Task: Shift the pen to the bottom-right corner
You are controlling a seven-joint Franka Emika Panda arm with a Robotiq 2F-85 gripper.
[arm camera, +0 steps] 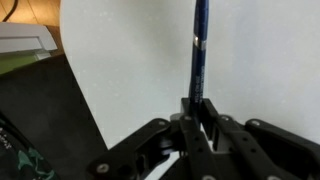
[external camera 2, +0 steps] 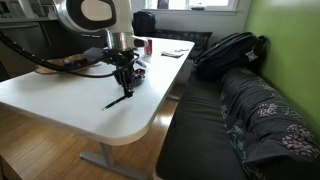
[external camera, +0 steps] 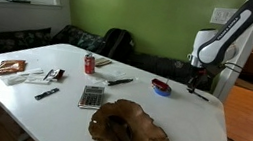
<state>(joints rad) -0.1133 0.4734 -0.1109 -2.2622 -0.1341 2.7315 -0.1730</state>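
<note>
Round the tool and the pen it grips, the desk lies bare to its rounded corner. The nearest obstacle, seemingly a red-and-blue object, sits well apart from the tool; a dark sofa stands past the desk edge.

Pen pinched over the white table

The black two-finger gripper comes in from below, its jaws clamped on one end of a slim dark pen, which runs straight up across the glossy white tabletop; the tabletop's curved edge lies left.
</note>
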